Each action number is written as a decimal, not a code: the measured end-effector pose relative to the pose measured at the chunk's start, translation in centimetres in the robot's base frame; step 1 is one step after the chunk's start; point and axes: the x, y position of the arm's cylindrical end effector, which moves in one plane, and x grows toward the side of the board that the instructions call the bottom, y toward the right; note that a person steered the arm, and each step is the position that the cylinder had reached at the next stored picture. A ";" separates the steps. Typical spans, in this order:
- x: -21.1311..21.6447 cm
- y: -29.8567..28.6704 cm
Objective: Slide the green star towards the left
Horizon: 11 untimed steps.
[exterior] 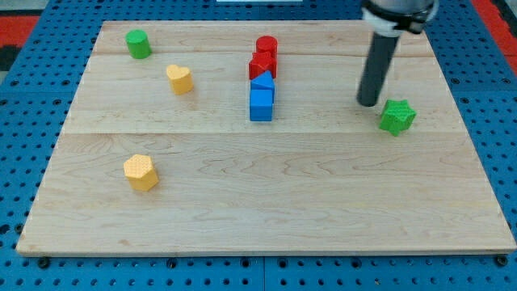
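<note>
The green star (397,116) lies on the wooden board (266,202) at the view's right. My tip (369,103) stands just to the star's upper left, a small gap away from it. The dark rod rises from there to the view's top edge.
A red cylinder (266,46), a red star (262,65), a blue triangular block (263,82) and a blue cube (261,105) form a column at the top centre. A green cylinder (138,44) sits top left, a yellow heart (180,79) below it, a yellow hexagon (140,172) lower left.
</note>
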 end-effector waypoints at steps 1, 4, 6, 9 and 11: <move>3.3 7.6; 2.6 -2.9; 6.7 -12.8; 9.8 -17.5; 7.3 -28.8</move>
